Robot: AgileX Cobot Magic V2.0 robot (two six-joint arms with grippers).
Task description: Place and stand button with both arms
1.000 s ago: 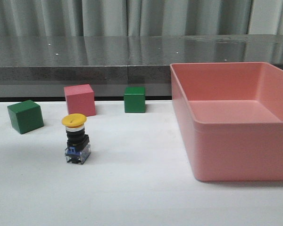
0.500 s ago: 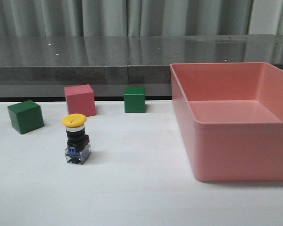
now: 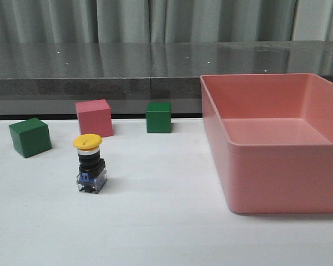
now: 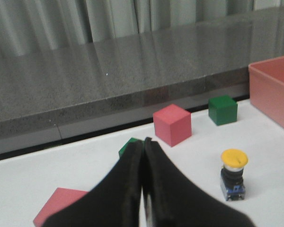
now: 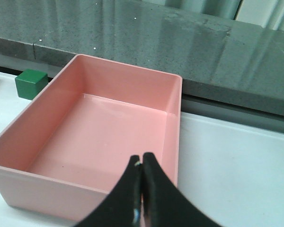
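Observation:
The button (image 3: 90, 163) stands upright on the white table, left of centre: yellow cap on top, black body, blue-and-clear base down. It also shows in the left wrist view (image 4: 233, 174), standing free. My left gripper (image 4: 143, 142) is shut and empty, well short of the button and off to one side of it. My right gripper (image 5: 142, 158) is shut and empty, above the near right corner of the pink bin (image 5: 178, 113). Neither arm shows in the front view.
A large pink bin (image 3: 213, 130) fills the right side. A pink cube (image 3: 93, 117) and two green cubes (image 3: 30, 137) (image 3: 158, 117) stand behind the button. A flat pink piece (image 4: 57, 204) lies near my left gripper. A grey ledge (image 3: 100, 83) runs along the back.

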